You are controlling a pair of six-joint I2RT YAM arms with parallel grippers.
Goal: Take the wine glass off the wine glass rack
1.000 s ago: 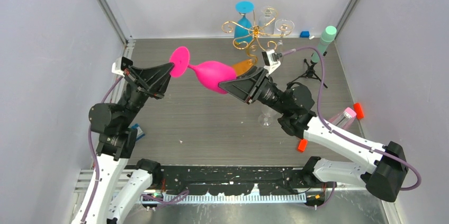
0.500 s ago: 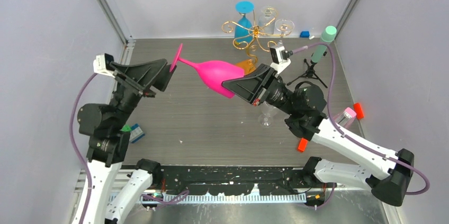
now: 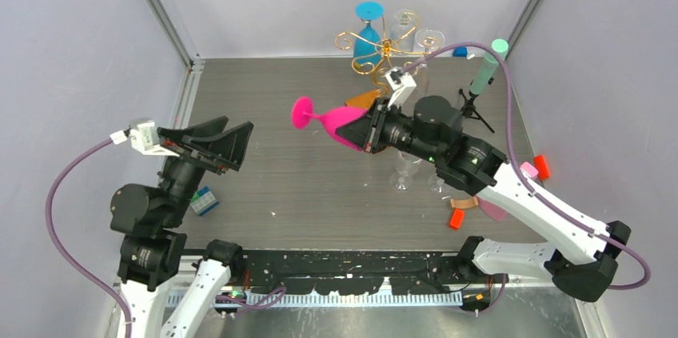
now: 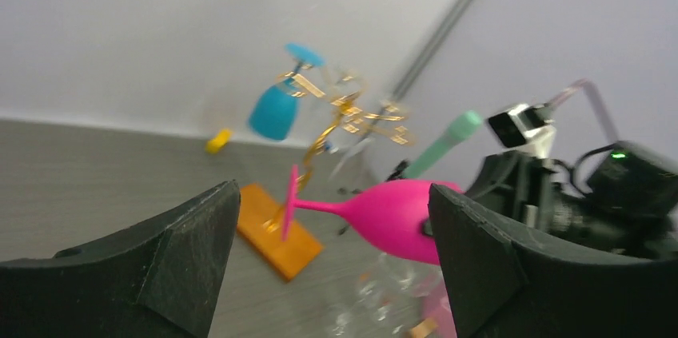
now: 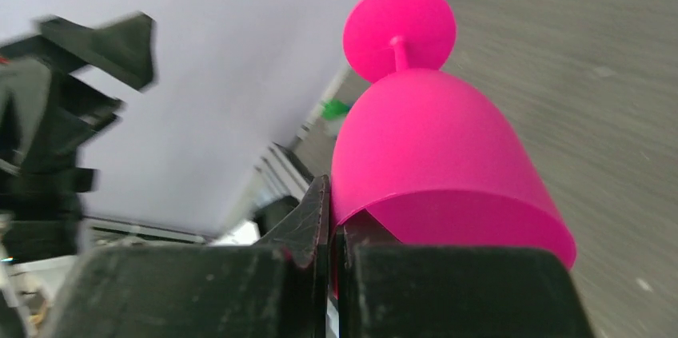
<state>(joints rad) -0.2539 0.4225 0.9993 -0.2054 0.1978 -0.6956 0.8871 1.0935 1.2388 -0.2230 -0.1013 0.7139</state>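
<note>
Wine glass (image 3: pixel 329 118) (the pink one) hangs mid-frame, right gripper (image 3: pixel 359 132) clamped on its bowl rim, seemingly to carry it clear of the rack (image 3: pixel 382 49) at upper centre; left gripper (image 3: pixel 237 132) gapes empty at left.

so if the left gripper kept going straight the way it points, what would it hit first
Most likely the pink wine glass, foot first. In the left wrist view it lies straight ahead between the fingers of the open left gripper, held in the right gripper. Depth is hard to judge.
</note>
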